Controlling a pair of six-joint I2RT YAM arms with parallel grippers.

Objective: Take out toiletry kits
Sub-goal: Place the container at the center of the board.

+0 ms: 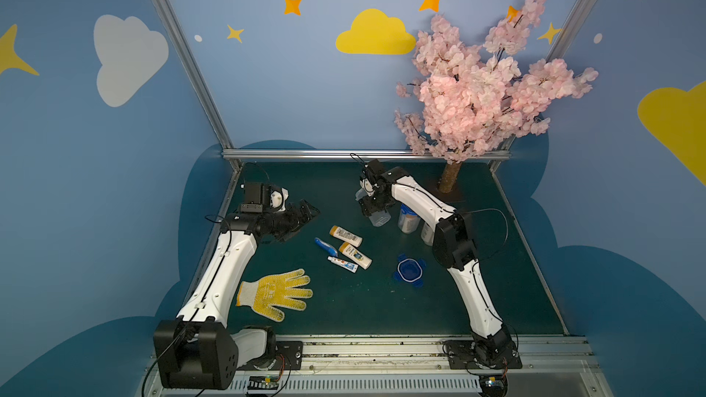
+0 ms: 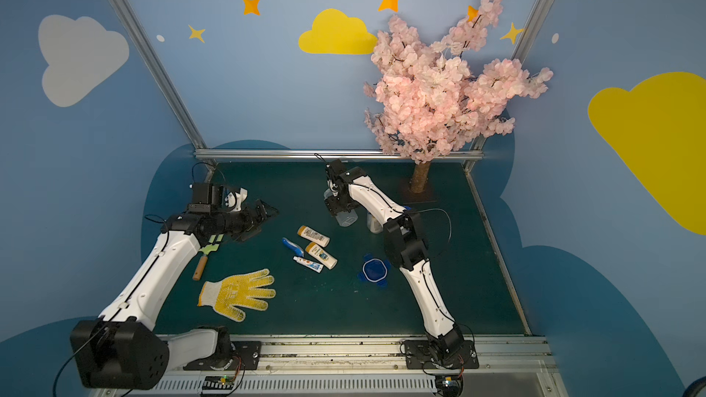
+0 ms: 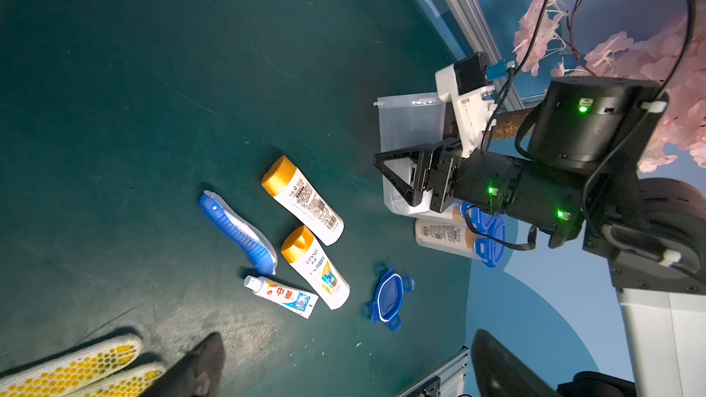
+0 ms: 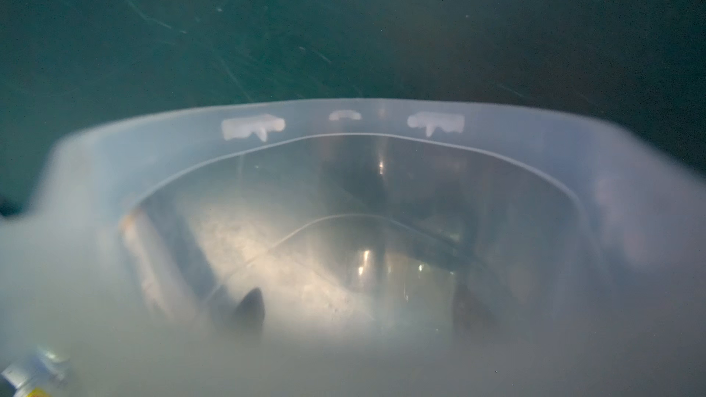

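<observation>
Mostly white toiletry kit (image 1: pixel 355 256), yellow-capped bottles (image 1: pixel 346 236).

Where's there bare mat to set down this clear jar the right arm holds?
Bare: far strip under the back rail; near stretch between glove, blue lid and front rail. Crowded: toiletries mid-mat, lidded jars beside the clear jar.

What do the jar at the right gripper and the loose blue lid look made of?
Jar: translucent, slightly frosted plastic; dim shapes show through its walls. Blue lid: smooth moulded plastic, likely rigid; it has a faint sheen on top, a pale rim ring and four snap tabs.
</observation>
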